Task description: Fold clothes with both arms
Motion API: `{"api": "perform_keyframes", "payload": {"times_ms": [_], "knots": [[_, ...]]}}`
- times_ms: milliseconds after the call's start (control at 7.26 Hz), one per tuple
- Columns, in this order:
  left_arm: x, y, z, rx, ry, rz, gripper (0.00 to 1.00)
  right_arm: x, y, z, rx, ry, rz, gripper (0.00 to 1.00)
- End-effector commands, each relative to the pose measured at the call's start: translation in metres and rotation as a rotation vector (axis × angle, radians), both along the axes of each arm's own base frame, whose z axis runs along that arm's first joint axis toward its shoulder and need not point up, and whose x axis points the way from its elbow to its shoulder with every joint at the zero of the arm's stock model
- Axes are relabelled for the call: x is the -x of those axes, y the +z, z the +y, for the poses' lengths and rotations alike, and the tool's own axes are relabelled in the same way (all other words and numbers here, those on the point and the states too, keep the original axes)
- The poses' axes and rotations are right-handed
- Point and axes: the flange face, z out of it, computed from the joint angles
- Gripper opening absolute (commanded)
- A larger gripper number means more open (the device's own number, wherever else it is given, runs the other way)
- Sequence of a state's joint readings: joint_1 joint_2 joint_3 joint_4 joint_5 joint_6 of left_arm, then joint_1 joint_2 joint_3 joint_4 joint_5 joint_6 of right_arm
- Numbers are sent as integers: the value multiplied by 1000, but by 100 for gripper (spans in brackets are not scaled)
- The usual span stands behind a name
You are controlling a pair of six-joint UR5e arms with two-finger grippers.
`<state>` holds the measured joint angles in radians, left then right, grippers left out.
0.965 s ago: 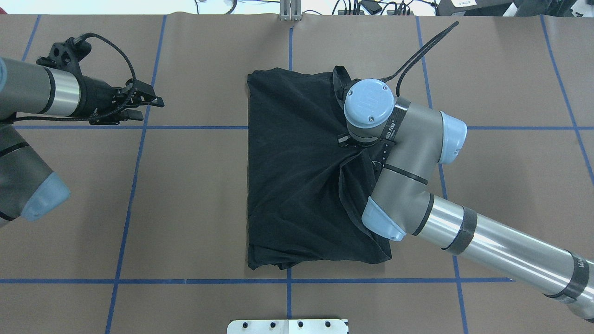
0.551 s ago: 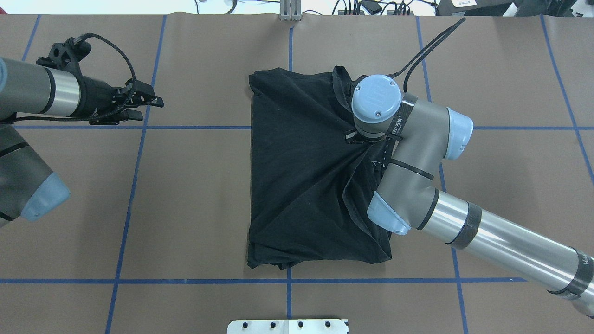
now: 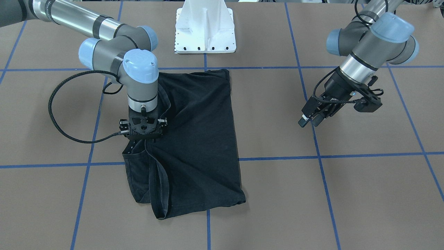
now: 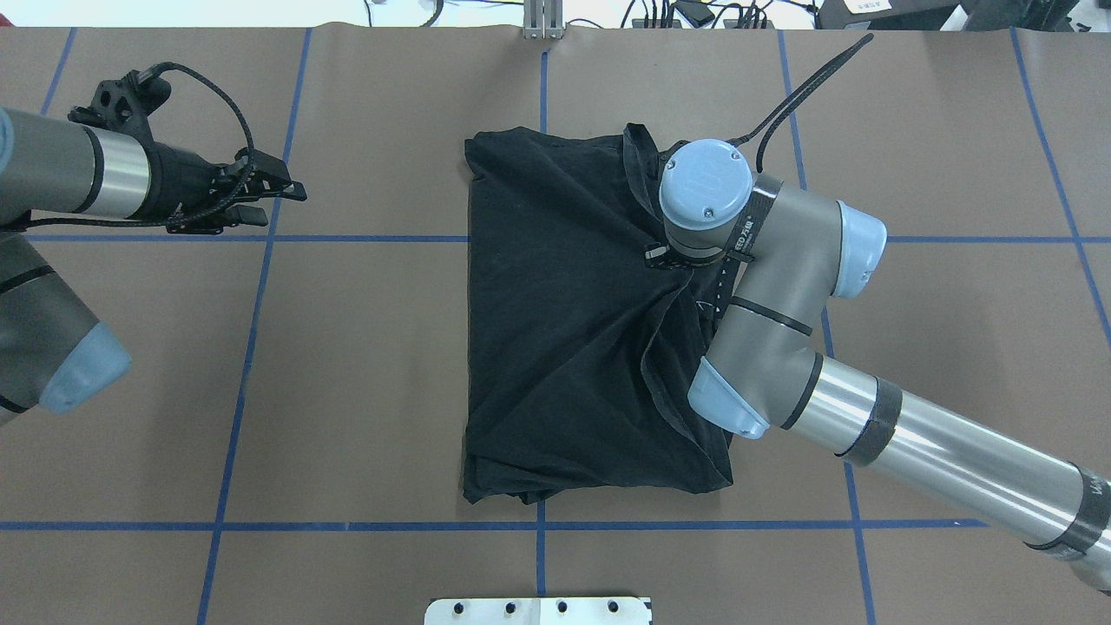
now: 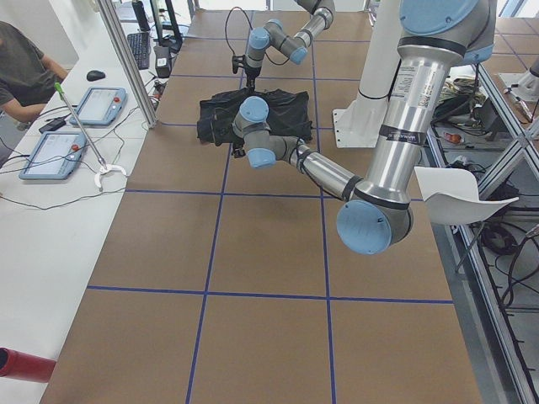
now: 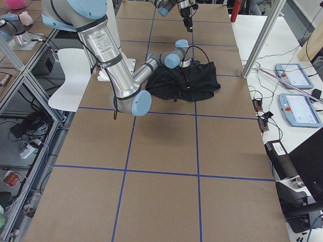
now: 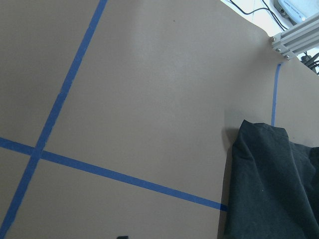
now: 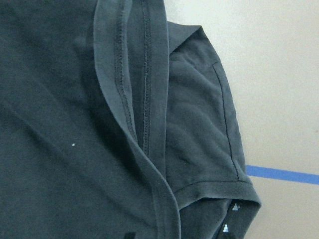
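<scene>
The right pincer [image 3: 144,134] has its fingertips buried in the T-shirt [image 3: 201,139] folds — overhead, its wrist [image 4: 705,184] covers them; the left pincer [image 3: 308,121] is partly open.

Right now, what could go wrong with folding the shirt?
The right pincer is opening at one edge of the T-shirt, and creases pull toward it, so the folded layers could drag crooked. The left pincer hangs far off over bare table, so nothing holds the other side down.

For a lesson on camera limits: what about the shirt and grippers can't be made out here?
Right gripper: fingertips hidden under its arm overhead; black against the shirt in front view.
Shirt's underside: hidden against the table everywhere.
</scene>
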<state>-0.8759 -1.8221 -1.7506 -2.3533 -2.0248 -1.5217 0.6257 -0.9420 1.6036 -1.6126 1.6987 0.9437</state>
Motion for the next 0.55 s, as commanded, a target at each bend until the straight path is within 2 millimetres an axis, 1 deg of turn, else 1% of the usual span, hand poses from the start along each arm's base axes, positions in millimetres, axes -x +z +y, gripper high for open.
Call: {"api": "perform_keyframes", "payload": {"times_ms": [0,138,276,413], "knots": [[2,3,2,3,1,-2,71,-3,-29,33,31,25,-20,100],[2,5,3,5,1,-4,71,8,-31,52,43,14,-13,93],[2,4,3,4,1,-3,71,23,-19,70,32,-2,25,72],[2,6,3,6,1,-5,71,26,-15,75,29,-8,36,69]]}}
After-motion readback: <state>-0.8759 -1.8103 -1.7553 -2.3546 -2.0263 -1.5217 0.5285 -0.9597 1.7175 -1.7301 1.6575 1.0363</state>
